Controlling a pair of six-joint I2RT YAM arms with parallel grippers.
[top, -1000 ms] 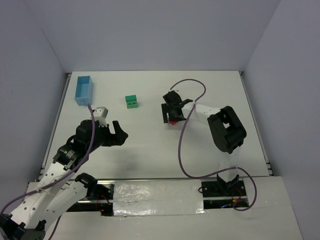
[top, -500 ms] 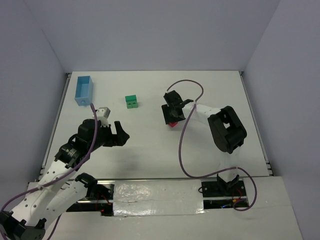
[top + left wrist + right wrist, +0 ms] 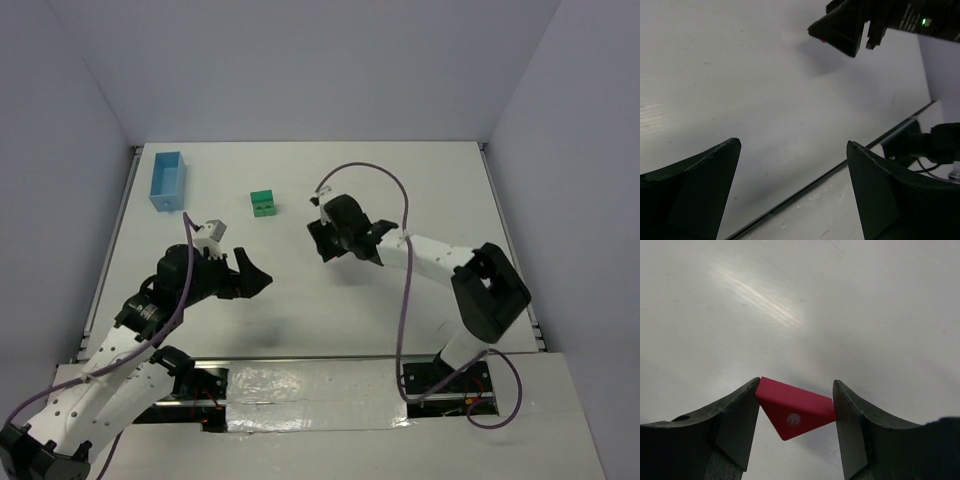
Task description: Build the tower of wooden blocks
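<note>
While the left gripper (image 3: 792, 145) gapes idle, the right gripper (image 3: 322, 238) clamps the roof (image 3: 796, 411).
The roof hangs just above the table (image 3: 440, 180); the green cubes (image 3: 263, 203) sit left of it, apart.

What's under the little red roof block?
Only bare white table shows below the red roof block, which the right end effector grips. The patch straight behind the block is covered, so I can't see it.
</note>
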